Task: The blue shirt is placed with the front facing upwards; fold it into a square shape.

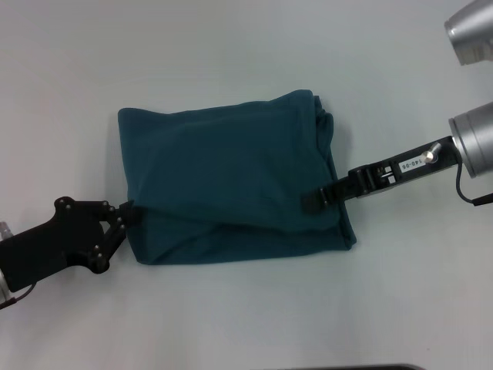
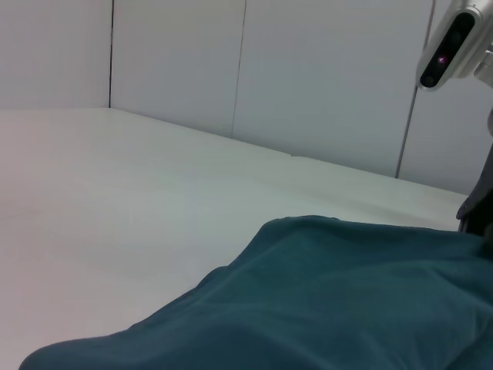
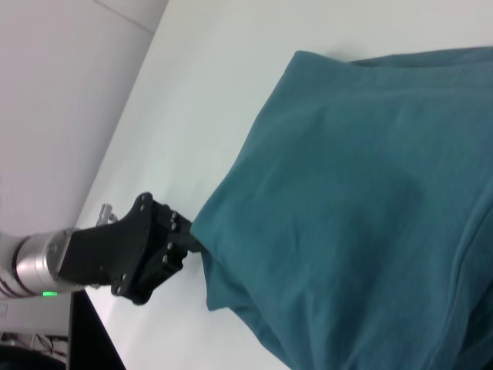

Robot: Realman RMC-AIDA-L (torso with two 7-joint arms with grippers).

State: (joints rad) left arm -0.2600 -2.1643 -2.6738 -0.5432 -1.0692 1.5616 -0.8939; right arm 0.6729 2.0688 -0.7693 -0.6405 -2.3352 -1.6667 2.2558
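Note:
The blue shirt (image 1: 231, 177) lies folded into a rough rectangle in the middle of the white table, plain side up, with no lettering showing. My left gripper (image 1: 129, 210) is at the shirt's lower left corner, shut on the cloth edge; the right wrist view shows this left gripper (image 3: 189, 240) pinching the hem of the shirt (image 3: 370, 193). My right gripper (image 1: 312, 202) reaches in from the right and rests low over the shirt's right part. The left wrist view shows the shirt (image 2: 347, 301) bulging up close in front.
White table (image 1: 231, 46) surrounds the shirt on all sides. The right arm's silver wrist (image 1: 474, 142) hangs over the table's right side, and another silver part (image 1: 470, 31) sits at the top right. White wall panels (image 2: 231, 69) stand behind the table.

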